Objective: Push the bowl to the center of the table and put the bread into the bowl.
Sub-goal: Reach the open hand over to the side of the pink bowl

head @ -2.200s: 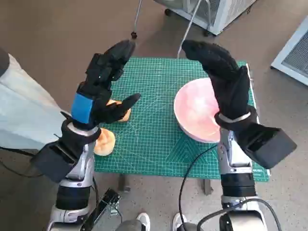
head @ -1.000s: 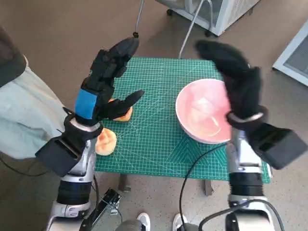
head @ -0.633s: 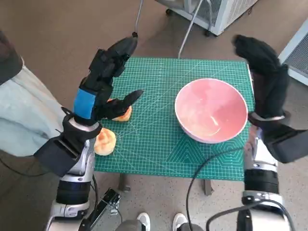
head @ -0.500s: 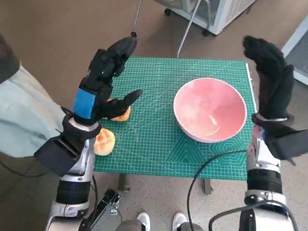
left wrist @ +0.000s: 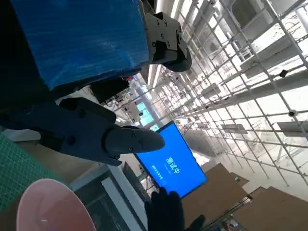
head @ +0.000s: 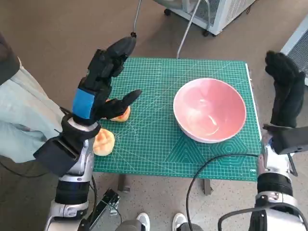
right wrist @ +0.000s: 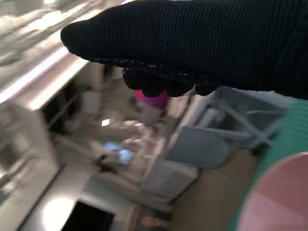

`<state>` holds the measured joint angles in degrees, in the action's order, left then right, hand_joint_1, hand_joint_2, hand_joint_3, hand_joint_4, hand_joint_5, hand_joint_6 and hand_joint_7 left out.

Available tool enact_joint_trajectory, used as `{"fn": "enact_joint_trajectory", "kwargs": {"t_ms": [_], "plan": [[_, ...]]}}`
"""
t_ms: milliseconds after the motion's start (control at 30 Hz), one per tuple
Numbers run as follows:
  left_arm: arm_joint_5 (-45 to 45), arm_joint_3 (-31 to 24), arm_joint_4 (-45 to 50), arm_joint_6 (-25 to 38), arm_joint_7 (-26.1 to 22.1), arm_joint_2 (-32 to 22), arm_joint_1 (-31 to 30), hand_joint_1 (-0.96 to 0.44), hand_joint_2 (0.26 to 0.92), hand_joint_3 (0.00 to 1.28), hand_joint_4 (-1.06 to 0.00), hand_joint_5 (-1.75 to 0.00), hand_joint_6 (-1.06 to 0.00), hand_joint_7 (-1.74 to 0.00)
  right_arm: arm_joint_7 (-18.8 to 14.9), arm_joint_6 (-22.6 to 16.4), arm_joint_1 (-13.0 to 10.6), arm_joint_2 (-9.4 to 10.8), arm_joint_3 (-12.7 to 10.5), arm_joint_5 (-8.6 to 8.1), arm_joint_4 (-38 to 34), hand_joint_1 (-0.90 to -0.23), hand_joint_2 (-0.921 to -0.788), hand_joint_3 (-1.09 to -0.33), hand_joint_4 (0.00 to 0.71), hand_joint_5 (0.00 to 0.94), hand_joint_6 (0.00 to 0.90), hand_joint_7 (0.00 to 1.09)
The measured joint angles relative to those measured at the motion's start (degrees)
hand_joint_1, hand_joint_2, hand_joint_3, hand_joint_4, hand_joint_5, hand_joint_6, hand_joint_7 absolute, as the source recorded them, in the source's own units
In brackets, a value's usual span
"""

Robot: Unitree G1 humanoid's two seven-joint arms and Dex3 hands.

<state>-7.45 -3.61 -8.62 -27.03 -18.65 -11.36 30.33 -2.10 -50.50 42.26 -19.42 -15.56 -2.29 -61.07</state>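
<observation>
The pink bowl (head: 210, 110) stands on the right half of the green mat (head: 159, 139), also showing as a pink rim (left wrist: 48, 211) in the left wrist view and a pink edge (right wrist: 284, 197) in the right wrist view. Two bread pieces lie at the mat's left: one (head: 121, 114) partly hidden behind my left hand, the other (head: 103, 142) at the mat's left edge. My left hand (head: 101, 82) hovers raised above them, fingers apart, holding nothing. My right hand (head: 285, 89) is raised off the table's right edge, empty, clear of the bowl.
A person's pale trouser leg (head: 19, 120) is close to the table's left side. White equipment (head: 211, 12) and a metal stand pole (head: 185, 36) are beyond the far edge. A black cable (head: 211, 161) crosses the mat's near right corner.
My right hand has swung from above the bowl out to the right, past the table's edge. The bowl is now fully uncovered. The left hand has stayed in place.
</observation>
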Motion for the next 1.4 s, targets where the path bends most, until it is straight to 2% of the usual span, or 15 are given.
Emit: {"fn": "enact_joint_trajectory", "kwargs": {"t_ms": [267, 867, 1133, 1400], "plan": [[-0.06, -0.28, 0.0, 0.01, -0.01, -0.14, -0.01, -0.41, 0.921, 0.29, -0.31, 0.0, -0.13, -0.51, 0.3, 3.36, 0.0, 0.61, -0.51, -0.76, -5.66, -0.537, -0.921, -0.914, 0.161, 0.015, -0.001, 0.54], [-0.36, -1.18, 1.11, 0.91, -0.55, -1.83, -0.64, -0.42, 0.921, 0.28, -0.31, 0.0, -0.15, -0.46, -0.19, 11.93, 0.47, 6.12, -1.41, -2.73, -10.73, -0.549, -0.921, -0.881, 0.198, 0.022, 0.034, 0.56], [-0.51, -1.35, 1.24, 0.98, -0.73, -1.96, -1.46, -0.43, 0.921, 0.29, -0.31, 0.0, -0.17, -0.42, -0.56, 13.06, 1.09, 6.78, -1.69, -3.17, -11.07, -0.564, -0.921, -0.883, 0.206, 0.021, 0.047, 0.55], [-0.93, -1.82, 2.45, 1.02, -1.08, -2.62, -3.1, -0.45, 0.921, 0.29, -0.31, 0.0, -0.19, -0.37, -1.84, 17.08, 4.04, 10.31, -2.72, -4.98, -11.79, -0.564, -0.921, -0.928, 0.199, 0.011, 0.052, 0.52]]}}
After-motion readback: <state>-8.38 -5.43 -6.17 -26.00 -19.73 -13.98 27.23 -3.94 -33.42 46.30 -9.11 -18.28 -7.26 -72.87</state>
